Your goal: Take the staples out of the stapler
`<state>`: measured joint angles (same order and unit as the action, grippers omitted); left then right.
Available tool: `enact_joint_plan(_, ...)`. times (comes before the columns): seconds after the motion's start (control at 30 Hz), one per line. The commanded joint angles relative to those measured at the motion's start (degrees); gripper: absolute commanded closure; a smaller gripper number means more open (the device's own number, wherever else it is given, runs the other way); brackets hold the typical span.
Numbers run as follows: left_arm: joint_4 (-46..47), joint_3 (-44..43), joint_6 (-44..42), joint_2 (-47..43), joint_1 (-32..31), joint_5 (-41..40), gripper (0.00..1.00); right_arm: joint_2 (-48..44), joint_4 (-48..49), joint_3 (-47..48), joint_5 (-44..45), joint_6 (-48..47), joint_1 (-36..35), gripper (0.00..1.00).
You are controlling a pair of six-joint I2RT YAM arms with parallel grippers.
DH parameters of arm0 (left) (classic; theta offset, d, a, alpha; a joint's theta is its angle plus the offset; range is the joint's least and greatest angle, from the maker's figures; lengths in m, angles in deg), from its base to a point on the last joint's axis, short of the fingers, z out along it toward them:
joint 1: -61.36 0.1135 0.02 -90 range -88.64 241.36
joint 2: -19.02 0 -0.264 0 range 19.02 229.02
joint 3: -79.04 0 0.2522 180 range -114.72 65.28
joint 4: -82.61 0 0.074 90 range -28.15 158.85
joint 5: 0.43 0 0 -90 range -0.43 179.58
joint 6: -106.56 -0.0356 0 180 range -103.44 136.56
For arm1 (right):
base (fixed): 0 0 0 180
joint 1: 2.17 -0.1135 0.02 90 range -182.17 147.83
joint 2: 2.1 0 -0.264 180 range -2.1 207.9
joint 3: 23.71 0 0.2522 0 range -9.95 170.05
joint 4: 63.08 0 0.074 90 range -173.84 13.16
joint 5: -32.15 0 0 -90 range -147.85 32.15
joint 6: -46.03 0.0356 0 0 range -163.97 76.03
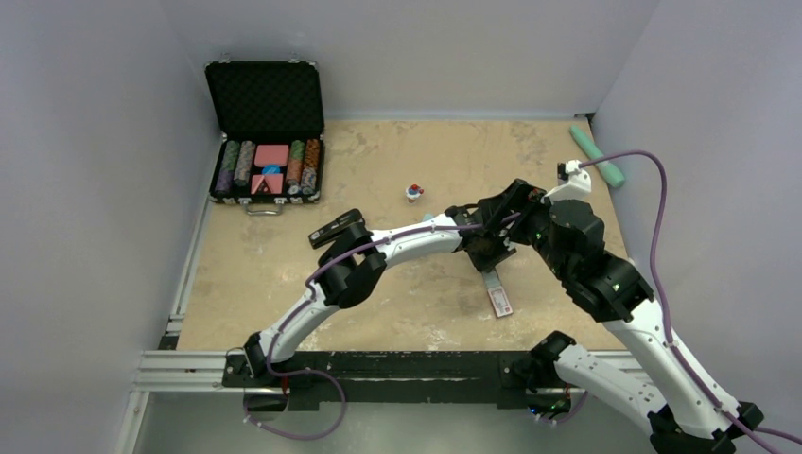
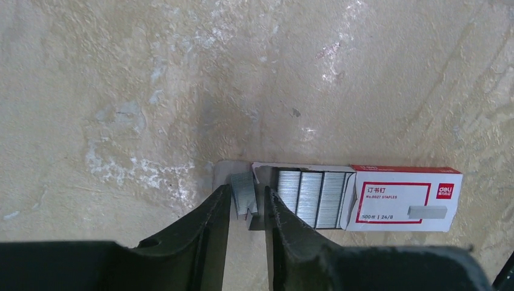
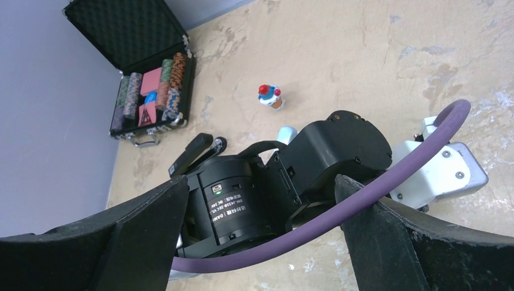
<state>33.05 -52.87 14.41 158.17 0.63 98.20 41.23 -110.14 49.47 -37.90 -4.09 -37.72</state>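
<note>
between the tips of our left fingers (image 2: 219,212), closed to a narrow gap, we grip the staples (image 2: 242,195), a short silvery strip. just right of those tips the open red-and-white box (image 2: 403,203) lies flat on the bench (image 2: 182,73), reading "deli", "no.0027 staples" and "500 | 24/8", with packed silvery rows at its open end. our right fingers (image 3: 151,218) are spread wide and hold nothing. beyond them, to their left, the stapler (image 3: 195,153) lies on the bench. farther off we see a small red-capped figure (image 3: 270,97), and farthest, an open chip case (image 3: 130,36).
</note>
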Motion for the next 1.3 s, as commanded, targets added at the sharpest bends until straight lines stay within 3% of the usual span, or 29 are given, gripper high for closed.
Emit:
enact_joint_plan(0.0,-4.8,1.08,-0.08,-2.26,-0.45,3.04,0.68,-0.66,2.33,0.83,0.08,-0.07,0.24,0.05)
enact_joint_plan(0.43,-5.4,0.84,1.63,-7.63,0.97,4.78,0.68,0.69,2.15,2.82,0.9,-0.65,0.21,0.06)
enact_joint_plan(0.7,-4.29,5.54,5.23,-14.28,3.69,8.9,0.65,2.9,1.69,6.44,2.6,-1.64,0.22,0.05)
enact_joint_plan(0.83,-1.55,9.18,5.4,-16.59,4.42,6.62,0.67,3.28,1.56,7.26,3.18,-1.66,0.22,0.06)
enact_joint_plan(1.03,1.21,9.36,5.44,-11.86,4.54,7.21,0.71,4.99,-1.6,6.6,8.76,1.25,0.21,0.19)
enact_joint_plan(1.27,7.59,13.91,11.11,-14.03,6.19,6.45,0.74,7.24,-1.34,3.72,7.91,1.87,1.73,0.22)
